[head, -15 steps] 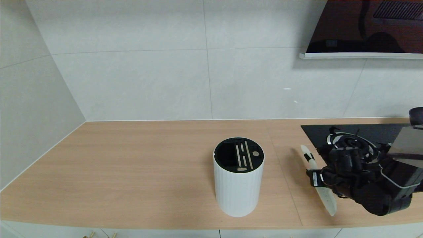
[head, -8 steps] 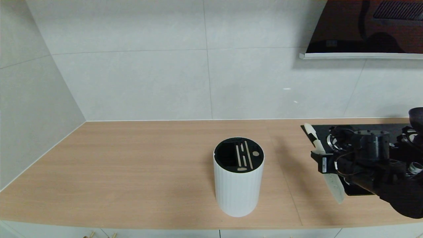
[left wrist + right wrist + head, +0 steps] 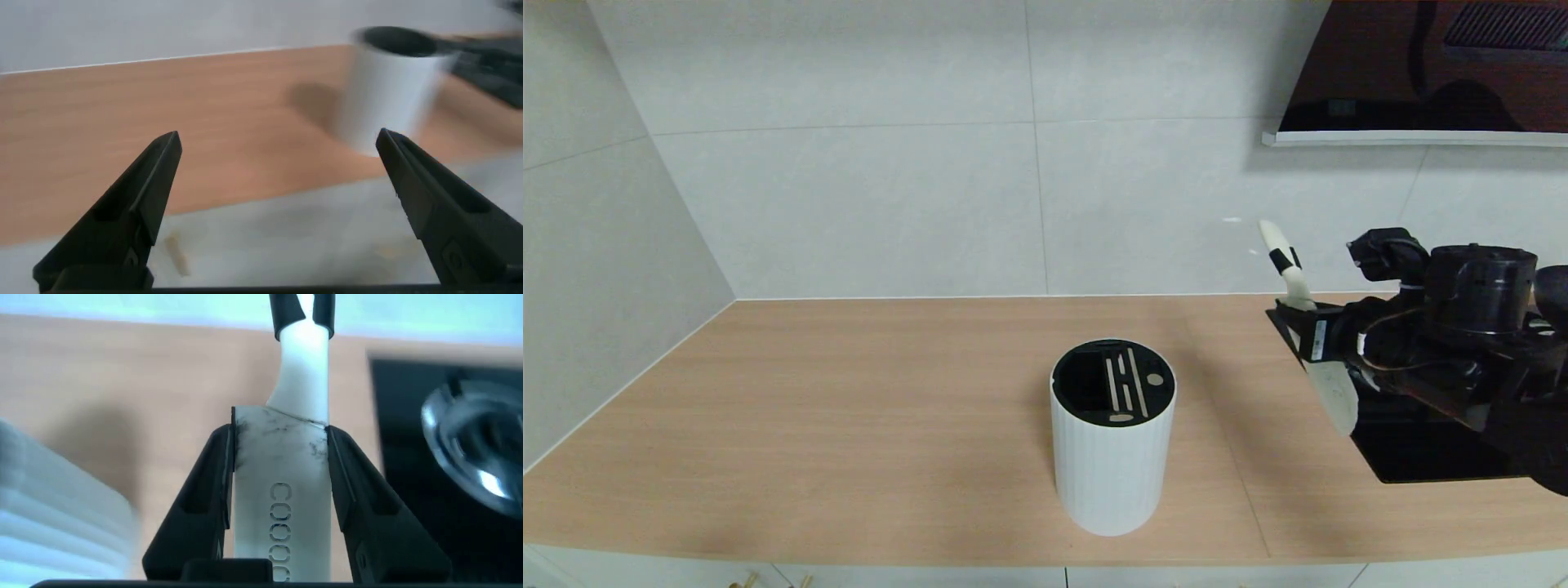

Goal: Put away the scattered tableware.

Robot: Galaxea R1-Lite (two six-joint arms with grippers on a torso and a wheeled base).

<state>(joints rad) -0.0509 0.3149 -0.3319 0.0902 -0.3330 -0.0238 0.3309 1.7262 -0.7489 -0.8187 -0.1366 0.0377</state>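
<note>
A white knife [image 3: 1319, 359] with a black band on its handle hangs in the air at the right, handle up toward the wall, blade pointing down over the edge of the black cooktop [image 3: 1421, 453]. My right gripper [image 3: 1311, 336] is shut on the knife [image 3: 282, 510] near where blade meets handle. A white ribbed cylindrical holder [image 3: 1112, 441] with a black slotted top stands on the wooden counter [image 3: 849, 408], well left of the knife. My left gripper [image 3: 278, 204] hangs open with nothing between its fingers, near the counter's front edge, with the holder [image 3: 392, 90] farther off.
A dark range hood [image 3: 1429, 73] hangs at the upper right over the cooktop. A burner [image 3: 474, 457] lies beside the knife. Tiled walls close off the back and left. The counter to the left of the holder is bare wood.
My right gripper has lifted the knife off the counter, raising it up and back toward the wall, with the handle tipping more upright.
</note>
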